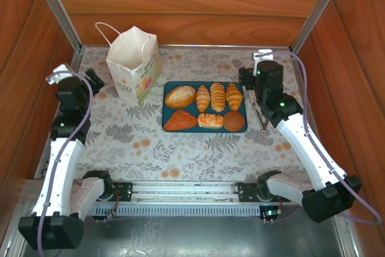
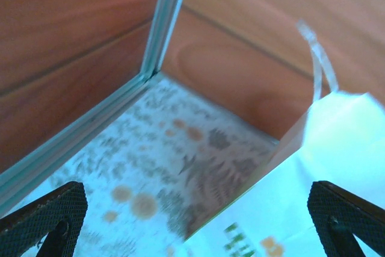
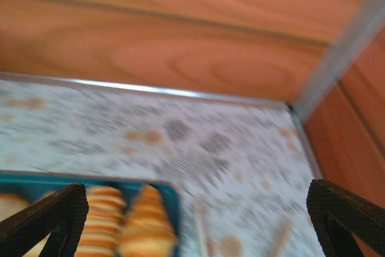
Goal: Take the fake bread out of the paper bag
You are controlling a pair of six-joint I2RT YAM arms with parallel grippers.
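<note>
The paper bag (image 1: 133,67) stands upright, mouth up, near the far left corner of the table (image 1: 180,154). The fake bread (image 1: 180,95) fills a teal tray (image 1: 166,108) mid-table (three croissants (image 1: 218,97) lie lengthwise, near-to-far). The left tool (image 2: 195,215) and right tool (image 3: 195,215) are both released.

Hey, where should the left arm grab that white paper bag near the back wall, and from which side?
Probably pinch the top rim of the paper bag at its left wall, coming down from above. The bag stands upright with its mouth open, so one finger can go inside and one outside. The open left gripper sits beside that wall.
</note>
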